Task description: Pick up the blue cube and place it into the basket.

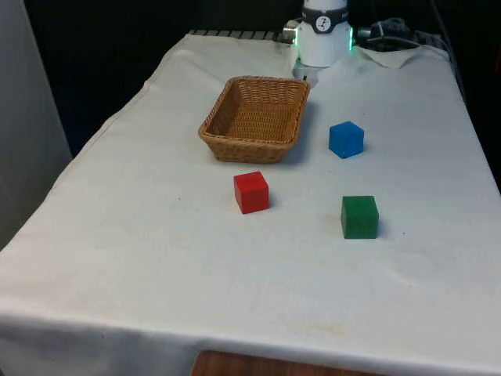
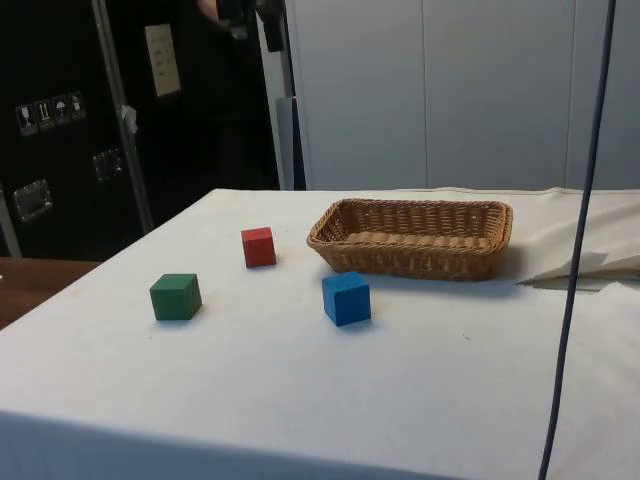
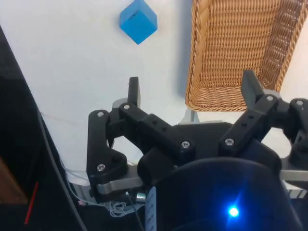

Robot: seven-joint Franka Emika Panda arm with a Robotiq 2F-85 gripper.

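Note:
The blue cube (image 1: 346, 139) rests on the white cloth, just off the front view's right of the wicker basket (image 1: 256, 117). The side view has the blue cube (image 2: 346, 298) in front of the basket (image 2: 412, 237), apart from it. My gripper (image 3: 191, 89) is open, high above the cloth, with nothing between its fingers (image 3: 134, 91). From the wrist, the blue cube (image 3: 138, 21) lies well away from the fingertips, and the empty basket (image 3: 240, 48) sits beside it.
A red cube (image 1: 251, 192) and a green cube (image 1: 359, 217) lie nearer the table's front edge. The side view places the red cube (image 2: 258, 247) and green cube (image 2: 176, 296) apart. A dark cable (image 2: 580, 240) hangs in the side view.

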